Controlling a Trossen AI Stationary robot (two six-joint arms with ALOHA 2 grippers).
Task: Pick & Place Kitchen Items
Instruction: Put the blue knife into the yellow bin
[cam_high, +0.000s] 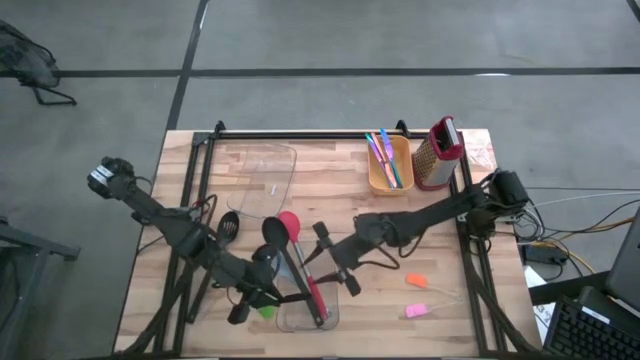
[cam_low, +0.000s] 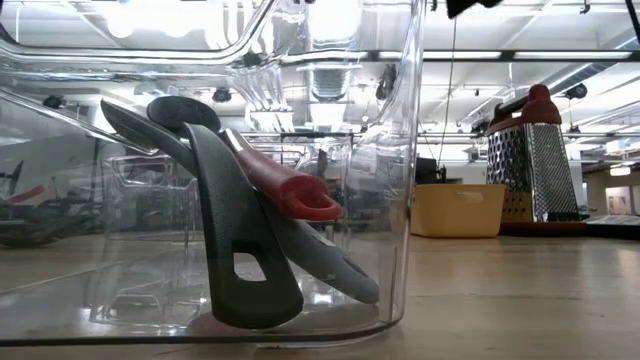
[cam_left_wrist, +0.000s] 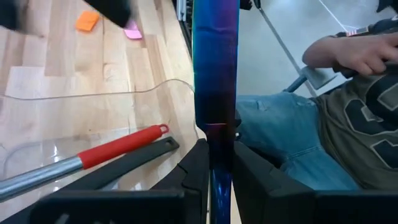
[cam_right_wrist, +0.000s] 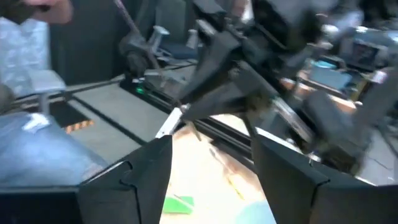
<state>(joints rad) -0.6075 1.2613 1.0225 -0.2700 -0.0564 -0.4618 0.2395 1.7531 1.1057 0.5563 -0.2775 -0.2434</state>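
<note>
Red and black spoon handles lie together in the clear bin (cam_high: 305, 318) at the near edge of the table (cam_high: 440, 240), with the red spoon (cam_high: 300, 262) and black spoon (cam_high: 277, 240) sticking their bowls out over its far rim. From table height, the black handle (cam_low: 235, 240) and the red one (cam_low: 290, 190) lean against each other inside the bin wall. A slotted spoon (cam_high: 229, 227) rests just left of the spoons. A green chunk (cam_high: 265, 312) sits by the bin's left side; an orange chunk (cam_high: 416, 280) and a pink chunk (cam_high: 416, 311) lie to the right, well apart from the bin.

Left gripper (cam_high: 250, 300) hangs at the bin's near left corner, fingers (cam_left_wrist: 196, 168) pinching a dark blue stick (cam_left_wrist: 215, 74) that stands upright between them. Right gripper (cam_high: 335, 270) hovers just right of the bin, its fingers (cam_right_wrist: 149, 168) spread with nothing between them.

Far right on the table, a yellow tub (cam_high: 390, 165) holds thin coloured sticks (cam_high: 383, 152), with the grater (cam_high: 438, 152) beside it. A second clear tray (cam_high: 262, 175) lies far left of centre. A person in jeans (cam_left_wrist: 280, 124) sits beyond the near edge.
</note>
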